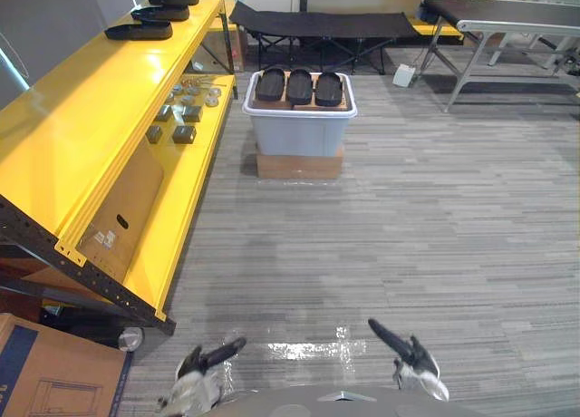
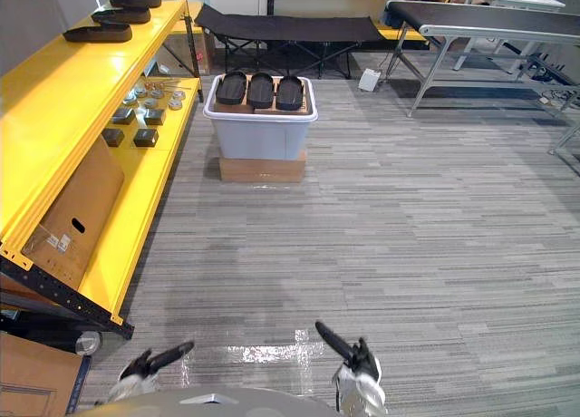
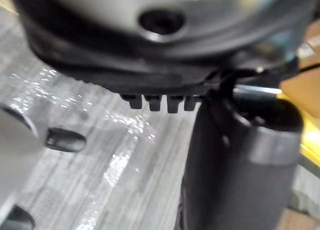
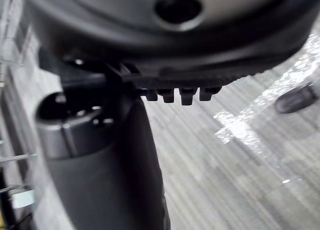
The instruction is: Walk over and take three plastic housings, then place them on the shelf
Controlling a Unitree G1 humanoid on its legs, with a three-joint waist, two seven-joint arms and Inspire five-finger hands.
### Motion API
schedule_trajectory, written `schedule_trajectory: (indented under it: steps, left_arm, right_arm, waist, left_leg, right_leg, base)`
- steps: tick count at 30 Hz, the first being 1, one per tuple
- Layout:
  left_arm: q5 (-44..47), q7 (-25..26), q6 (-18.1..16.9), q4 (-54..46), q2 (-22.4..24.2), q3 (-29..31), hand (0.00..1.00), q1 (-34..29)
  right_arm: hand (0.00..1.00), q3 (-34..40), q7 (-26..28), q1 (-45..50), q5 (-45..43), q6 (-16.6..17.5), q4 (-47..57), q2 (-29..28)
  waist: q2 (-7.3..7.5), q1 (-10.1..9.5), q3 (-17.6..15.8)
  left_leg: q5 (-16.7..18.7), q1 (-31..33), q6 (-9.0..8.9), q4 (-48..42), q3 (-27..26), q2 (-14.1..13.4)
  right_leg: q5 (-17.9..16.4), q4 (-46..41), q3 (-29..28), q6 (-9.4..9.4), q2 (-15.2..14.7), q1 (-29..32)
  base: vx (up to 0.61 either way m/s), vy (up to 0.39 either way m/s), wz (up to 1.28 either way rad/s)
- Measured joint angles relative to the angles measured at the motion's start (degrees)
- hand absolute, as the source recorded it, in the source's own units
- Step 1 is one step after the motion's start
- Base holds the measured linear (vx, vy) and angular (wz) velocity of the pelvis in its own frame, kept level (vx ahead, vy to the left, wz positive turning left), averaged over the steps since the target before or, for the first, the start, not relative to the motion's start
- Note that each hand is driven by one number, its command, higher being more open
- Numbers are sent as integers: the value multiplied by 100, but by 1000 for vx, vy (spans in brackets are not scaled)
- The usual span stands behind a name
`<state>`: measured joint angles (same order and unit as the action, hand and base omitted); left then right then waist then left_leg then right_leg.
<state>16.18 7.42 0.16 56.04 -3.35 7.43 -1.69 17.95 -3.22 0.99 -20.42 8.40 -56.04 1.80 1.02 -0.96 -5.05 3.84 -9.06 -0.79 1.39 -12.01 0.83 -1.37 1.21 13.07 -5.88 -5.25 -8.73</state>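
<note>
Three black plastic housings lie at the yellow shelf's far end. A row of housings sits on cardboard atop the grey bin. The left hand and right hand hang low, fingers straight, together and empty. The wrist views look down onto grey carpet.

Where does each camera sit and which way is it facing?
Left eye view: head, facing down and forward at three black plastic housings on a grey plastic tub; left hand, right hand at bottom.
Right eye view: beside it, sharing that scene and yellow metal shelf.
Left wrist view: along left hand, toward grey floor.
Right wrist view: along right hand, same floor.
</note>
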Motion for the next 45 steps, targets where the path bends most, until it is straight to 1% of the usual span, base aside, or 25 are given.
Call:
schedule_trajectory:
  steps: [2,6,8,10,13,15,16,18,19,22,25,27,29,35,41,44,45]
  left_arm:
    - [177,-56,-30,-376,9,-272,100,186]
    - [260,-58,-53,-531,-4,-329,100,378]
    - [389,-30,-131,-543,-36,-373,100,374]
    - [401,-34,-130,-544,-105,-443,100,353]
    - [480,-64,-129,-544,-159,-455,100,333]
    - [883,-167,-140,-556,-170,-452,100,304]
    - [1180,-195,-156,-614,-159,-454,100,241]
    - [1440,-230,-182,-720,-139,-453,100,109]
    - [1509,-249,-202,-719,-118,-440,100,65]
    - [1510,-262,-307,-774,-95,-426,100,-118]
    - [1489,-267,-321,-845,-70,-382,100,-296]
    - [1488,-271,-336,-881,-2,-279,100,-364]
    - [1489,-273,-337,-882,50,-236,100,-390]
    - [1491,-384,-337,-924,116,-211,100,-563]
    - [1485,-414,-339,-929,127,-214,100,-565]
    - [1490,-415,-339,-929,128,-231,100,-567]
    - [1489,-417,-339,-936,130,-261,100,-566]
  right_arm:
    - [100,-207,-14,-220,335,182,347,94]
    - [100,-370,8,-425,600,216,509,242]
    - [100,-460,8,-438,594,215,509,284]
    - [100,-512,5,-424,575,212,508,282]
    - [100,-521,0,-412,560,207,508,280]
    - [100,-522,15,-399,533,178,508,280]
    - [100,-524,72,-387,356,175,508,277]
    - [100,-522,112,-373,166,174,509,272]
    - [100,-515,105,-328,85,174,509,270]
    - [100,-512,91,-124,81,174,513,221]
    - [100,-506,95,67,-115,173,550,143]
    - [100,-495,90,139,-129,172,577,100]
    - [100,-495,97,192,-126,167,581,25]
    - [100,-492,103,320,-126,166,634,-95]
    - [100,-490,101,328,-124,151,729,-175]
    - [100,-486,100,317,-85,74,740,-166]
    - [100,-485,100,307,-50,61,745,-159]
  waist:
    - [2,104,-22]
    - [-23,126,-66]
    - [-22,133,-69]
    - [-23,147,-80]
    - [-44,149,-125]
    - [-35,158,-135]
    - [-27,185,-140]
    - [-23,260,-144]
    - [-22,266,-149]
    - [-9,259,-157]
    - [-18,258,-163]
    - [-18,257,-163]
    - [-11,249,-166]
    - [-2,242,-166]
    - [4,208,-165]
    - [6,143,-166]
    - [5,128,-167]
  left_leg:
    - [-27,100,43,7,1,64]
    - [-39,161,61,16,-21,80]
    - [-39,168,62,16,-18,95]
    - [-39,173,62,15,-8,100]
    - [-47,183,76,-2,-2,106]
    - [-58,191,93,-10,4,117]
    - [-73,198,117,-10,20,131]
    - [-98,222,155,-11,50,159]
    - [-115,228,183,-10,56,174]
    - [-152,226,241,1,66,181]
    - [-255,152,341,162,70,188]
    - [-304,138,367,233,71,194]
    - [-365,137,363,337,86,204]
    - [-369,57,369,350,89,226]
    - [-369,63,369,362,84,227]
    - [-349,47,356,362,47,238]
    - [-303,45,356,361,31,250]
  right_leg:
    - [33,5,0,28,-53,107]
    - [146,51,2,4,-59,172]
    - [170,77,22,9,-70,169]
    - [173,77,68,13,-75,171]
    - [210,77,84,64,-80,175]
    - [212,77,93,66,-92,175]
    - [211,77,101,66,-107,176]
    - [211,77,124,66,-135,179]
    - [212,77,137,68,-149,180]
    - [222,60,151,81,-156,180]
    - [223,35,164,83,-150,188]
    - [223,15,167,82,-151,214]
    - [243,3,184,78,-153,260]
    - [255,39,187,69,-171,152]
    - [257,71,178,64,-167,152]
    - [256,36,93,65,-175,176]
    - [173,-141,75,73,-208,267]
  base:
    - [-21,30,0]
    - [-22,21,-3]
    - [0,0,0]
    - [0,0,0]
    - [-50,-13,1]
    - [-68,-10,2]
    - [-42,-4,4]
    - [-83,-1,8]
    - [-78,2,7]
    - [-92,-3,4]
    - [-65,-7,2]
    - [-78,-3,1]
    - [-66,4,3]
    - [-13,2,1]
    - [0,0,0]
    - [-7,9,-9]
    - [-7,31,-6]
